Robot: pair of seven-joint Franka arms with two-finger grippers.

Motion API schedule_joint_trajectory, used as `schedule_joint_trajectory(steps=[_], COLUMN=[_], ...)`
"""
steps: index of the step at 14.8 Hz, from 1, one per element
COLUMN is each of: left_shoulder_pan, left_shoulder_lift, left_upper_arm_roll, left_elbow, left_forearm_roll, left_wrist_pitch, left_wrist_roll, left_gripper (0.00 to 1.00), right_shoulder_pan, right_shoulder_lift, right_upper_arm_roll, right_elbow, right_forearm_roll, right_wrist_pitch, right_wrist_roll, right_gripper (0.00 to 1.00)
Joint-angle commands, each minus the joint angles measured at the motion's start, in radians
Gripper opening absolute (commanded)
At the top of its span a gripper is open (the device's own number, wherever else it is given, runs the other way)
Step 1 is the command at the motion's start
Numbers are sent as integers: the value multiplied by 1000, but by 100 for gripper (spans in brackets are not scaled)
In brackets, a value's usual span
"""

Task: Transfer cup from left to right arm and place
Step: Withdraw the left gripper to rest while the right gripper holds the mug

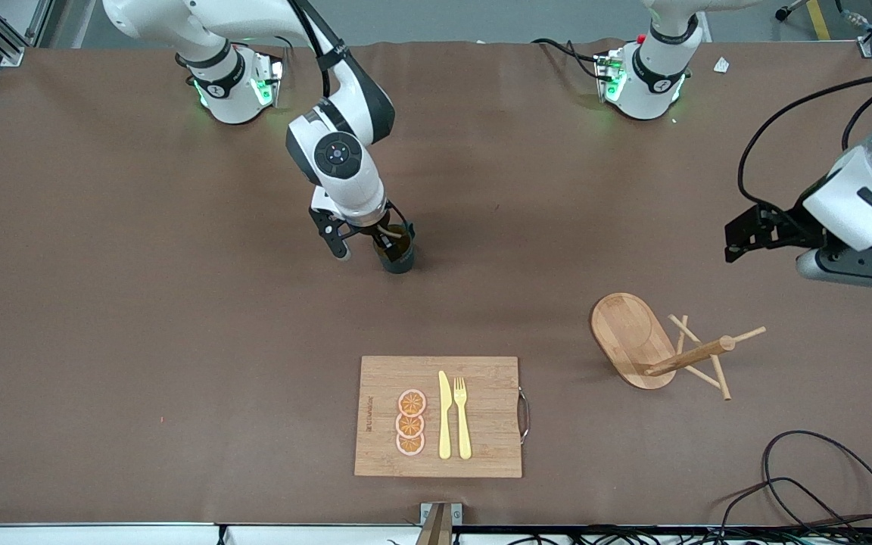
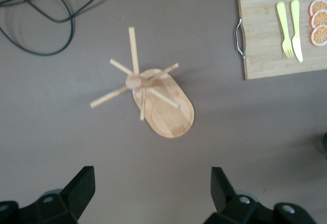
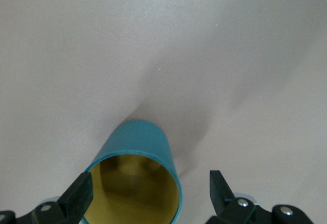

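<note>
Teal and yellow-lined, one cup (image 1: 395,252) stands upright on the brown desk (image 1: 103,303), toward the right arm's end and farther from the front camera than the cutting board. You have one wooden cutting board (image 1: 440,416) carrying three orange slices (image 1: 410,422), one yellow knife (image 1: 444,415) and one yellow fork (image 1: 462,416). One wooden mug tree (image 1: 659,348) stands upright on its base toward the left arm's end, its pegs splayed.

Your right end effector (image 1: 375,241) points down at the cup with its fingers (image 3: 76,198) spread wide; in the right wrist view they sit either side of the rim, gripping nothing that you can see. Your left end effector (image 2: 153,191) hangs above the desk at the left arm's end, over bare surface just beside the mug tree, wide open and empty.

Black cables (image 1: 807,484) coil at the desk edge nearest the front camera.
</note>
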Motion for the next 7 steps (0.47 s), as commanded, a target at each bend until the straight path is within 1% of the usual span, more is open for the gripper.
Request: schedule_joint_trajectory(steps=[1,3,5,7], left_shoulder_pan=[-18,-23,-27,-44], left_shoulder_lift=[-99,-138,-167,-178], left_upper_arm_roll=[66,111,125,141], left_elbow=[-102,-140,-170,-177], left_forearm_roll=[-38,-40,-34,-24], left_wrist_pitch=[-29,-30,-27,-27], left_wrist_roll=[53,114,101,69], left_gripper=[100,100,100,100], right_shoulder_pan=[13,15,19,41], right_shoulder_lift=[-22,-25,-23,-16], right_upper_arm_roll=[-10,-10,-8,-7], right_elbow=[-9,-9,-10,-12], right_forearm_roll=[-21,-22,-21,-22], right_wrist_pitch=[-26,-33,-38,-37], right_wrist_roll=[19,19,22,65], right_gripper=[100,100,100,100])
